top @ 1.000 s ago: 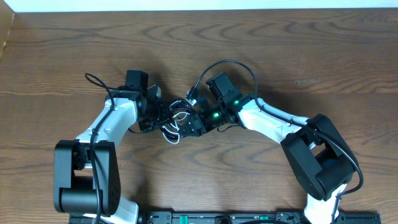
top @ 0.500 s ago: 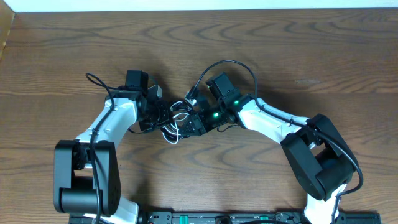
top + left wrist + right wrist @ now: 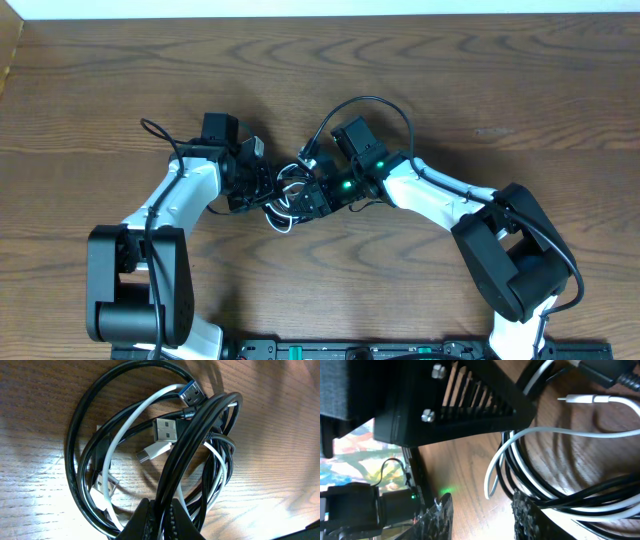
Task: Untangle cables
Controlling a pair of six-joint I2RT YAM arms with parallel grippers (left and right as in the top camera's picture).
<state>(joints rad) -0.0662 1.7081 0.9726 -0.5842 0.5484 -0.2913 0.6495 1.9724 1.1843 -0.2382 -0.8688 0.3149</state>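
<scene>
The cables (image 3: 285, 198) lie in a tangled bundle of black cords and one white cord between my two arms at the table's middle. In the left wrist view the bundle (image 3: 150, 450) shows coiled loops with silver and blue USB plugs and a white plug. My left gripper (image 3: 161, 519) is shut on a pair of black cords of the bundle. In the right wrist view the black and white cords (image 3: 545, 475) loop just past my right gripper (image 3: 482, 517), which is open with nothing between its fingers; its right finger lies against the cords.
The wooden table (image 3: 450, 70) stretches around the bundle. The left arm's gripper housing (image 3: 445, 400) sits close above my right gripper. The arm bases stand at the near edge (image 3: 330, 350).
My left gripper has shifted slightly right toward the bundle, and the cords have bunched a little. The right arm has not visibly moved.
</scene>
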